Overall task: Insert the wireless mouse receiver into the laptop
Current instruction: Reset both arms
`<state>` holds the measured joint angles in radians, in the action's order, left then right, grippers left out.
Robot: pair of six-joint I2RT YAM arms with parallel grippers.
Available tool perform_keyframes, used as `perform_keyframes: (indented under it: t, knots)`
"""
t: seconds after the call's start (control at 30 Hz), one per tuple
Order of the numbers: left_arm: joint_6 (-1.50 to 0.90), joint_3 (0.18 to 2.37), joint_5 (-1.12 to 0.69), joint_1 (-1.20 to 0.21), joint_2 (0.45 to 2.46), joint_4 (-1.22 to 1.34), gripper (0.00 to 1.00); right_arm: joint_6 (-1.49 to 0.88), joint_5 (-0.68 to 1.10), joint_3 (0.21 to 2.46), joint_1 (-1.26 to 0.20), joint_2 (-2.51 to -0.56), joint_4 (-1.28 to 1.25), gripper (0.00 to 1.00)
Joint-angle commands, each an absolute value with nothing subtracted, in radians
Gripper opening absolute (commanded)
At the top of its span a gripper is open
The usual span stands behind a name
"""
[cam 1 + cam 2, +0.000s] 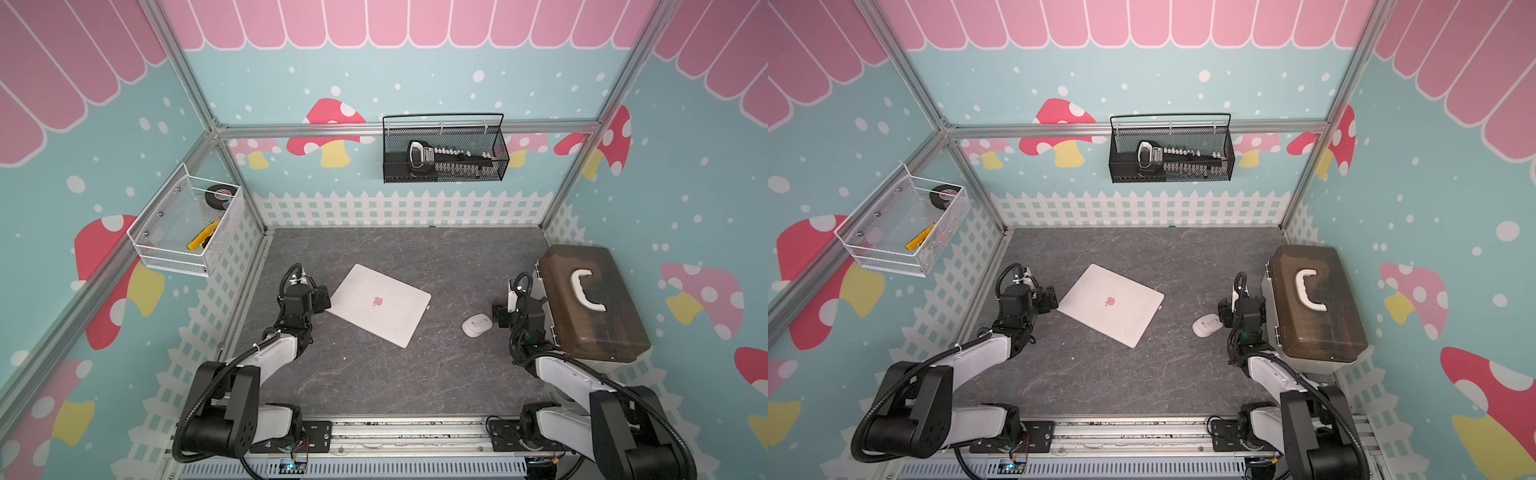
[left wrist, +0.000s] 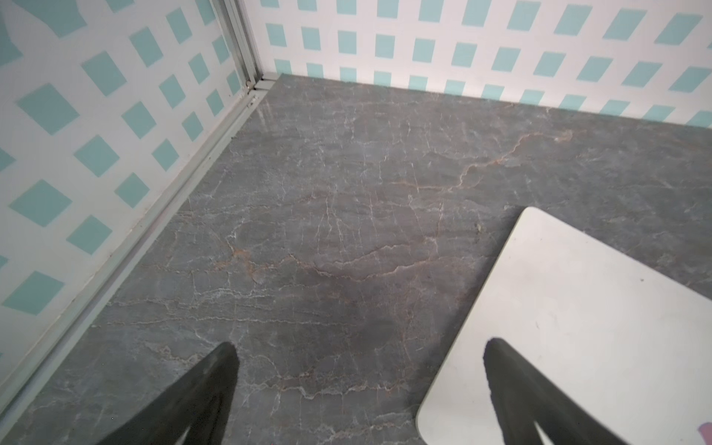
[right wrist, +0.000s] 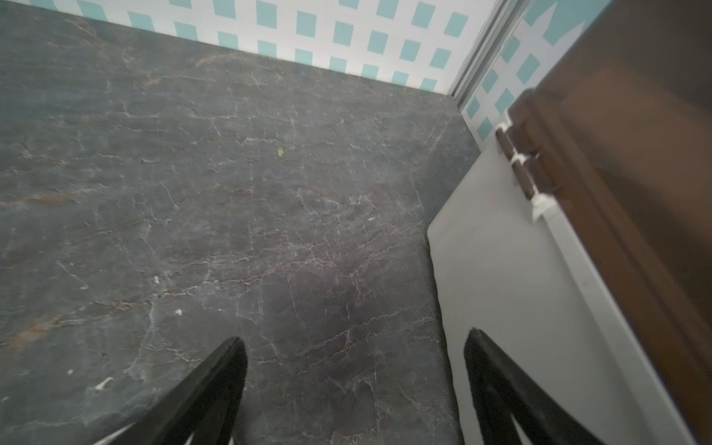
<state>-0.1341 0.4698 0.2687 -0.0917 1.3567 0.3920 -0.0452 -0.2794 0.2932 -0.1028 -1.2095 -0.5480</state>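
Left pincer [image 2: 360, 346] wide above grey marbled tabletop [image 2: 346, 192]

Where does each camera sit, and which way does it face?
Top views: high above the robot's base, looking down over the whole table; left arm, right arm, laptop, mouse, brown box.
Left wrist: on the left arm, facing the table's far left corner; open left gripper at the laptop's corner.
Right wrist: on the right arm, facing the far right corner; open right gripper beside the brown box.
Shared: laptop, top and left wrist; brown box, top and right wrist.
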Motion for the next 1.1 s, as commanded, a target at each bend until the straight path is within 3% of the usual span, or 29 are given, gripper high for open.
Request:
perform_keyframes:
  t: [0.0, 0.17, 0.23, 0.27, 0.3, 0.47, 1.07]
  knots:
    - [-0.061, 0.483, 0.25, -0.083, 1.394, 0.551, 0.99, -0.03, -0.257, 0.267, -0.091, -1.278, -0.853, 0.88]
    - [-0.028, 0.388, 0.203, -0.05, 1.56, 0.932, 0.99, 0.027, -0.146, 0.305, -0.066, -1.438, -0.941, 0.87]
    - [-0.051, 0.412, 0.161, -0.032, 1.522, 0.809, 0.99, 0.041, -0.1, 0.296, -0.056, -1.537, -1.072, 0.88]
    - [-0.043, 0.396, 0.153, -0.026, 1.554, 0.904, 0.99, 0.031, -0.103, 0.312, -0.049, -1.524, -1.011, 0.89]
    - [-0.051, 0.414, 0.146, -0.025, 1.534, 0.831, 0.99, 0.027, -0.076, 0.339, -0.037, -1.499, -0.916, 0.89]
    - [-0.048, 0.403, 0.144, -0.021, 1.547, 0.875, 0.99, -0.038, -0.06, 0.365, 0.011, -1.531, -0.921, 0.98]
    - [-0.05, 0.407, 0.144, -0.022, 1.531, 0.843, 0.99, -0.036, -0.064, 0.364, 0.011, -1.524, -0.908, 0.99]
